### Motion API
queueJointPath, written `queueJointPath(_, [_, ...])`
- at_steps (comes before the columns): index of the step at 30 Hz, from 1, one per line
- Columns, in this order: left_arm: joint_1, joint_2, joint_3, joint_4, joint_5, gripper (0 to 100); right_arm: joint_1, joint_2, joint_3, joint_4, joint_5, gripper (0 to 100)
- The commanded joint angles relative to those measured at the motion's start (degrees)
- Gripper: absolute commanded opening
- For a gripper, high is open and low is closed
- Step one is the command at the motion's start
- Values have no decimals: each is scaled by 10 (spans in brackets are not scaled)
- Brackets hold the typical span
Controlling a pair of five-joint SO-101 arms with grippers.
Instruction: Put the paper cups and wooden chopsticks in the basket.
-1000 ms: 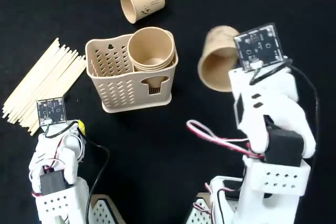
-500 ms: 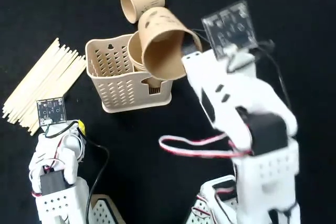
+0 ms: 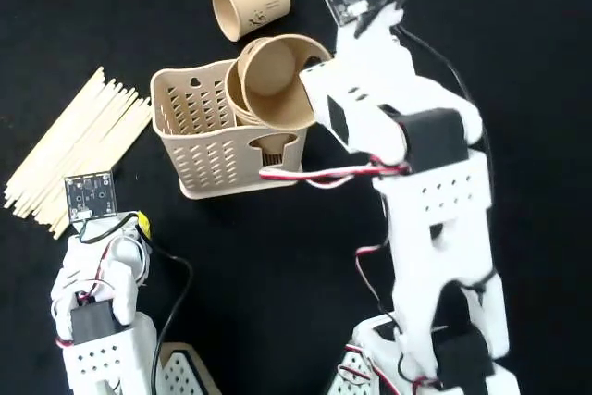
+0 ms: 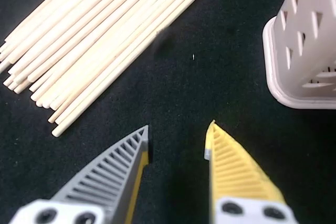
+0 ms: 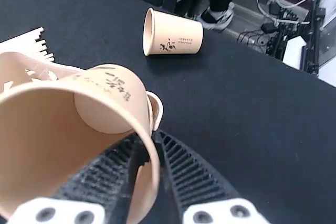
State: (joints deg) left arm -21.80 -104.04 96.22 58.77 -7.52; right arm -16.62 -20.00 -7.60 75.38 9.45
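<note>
Right gripper (image 5: 149, 141): clamped on the rim of a paper cup (image 3: 275, 76), tilted above the basket (image 3: 199, 150), upper centre.
Stacked cups (image 3: 238, 106): in the basket's right end.
Loose cup (image 3: 250, 6): on its side, top centre.
Chopsticks (image 3: 79, 150): fanned out, left.
Left gripper (image 4: 176, 135): parted, holding nothing, lower left.

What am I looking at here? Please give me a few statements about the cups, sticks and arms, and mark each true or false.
1. The right gripper pinches the rim of a paper cup held tilted above the basket. True.
2. The chopsticks are inside the basket. False: they lie on the table beside it.
3. A second cup lies on its side on the table, beyond the basket from the arms. True.
4. The left gripper is shut on a chopstick. False: it is open and empty, near the chopsticks.
5. The basket is empty. False: stacked cups stand in it.
</note>
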Motion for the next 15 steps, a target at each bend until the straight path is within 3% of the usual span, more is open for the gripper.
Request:
queueJointPath(1, [-6,-4,11,-11,-3,180,-9,16,-30,11,-4,20])
queueJointPath(9, [-4,-4,11,-11,-3,180,-79,25,-47,-5,32,345])
queueJointPath(15, [-6,-4,11,-11,-3,180,-105,27,-49,-135,40,312])
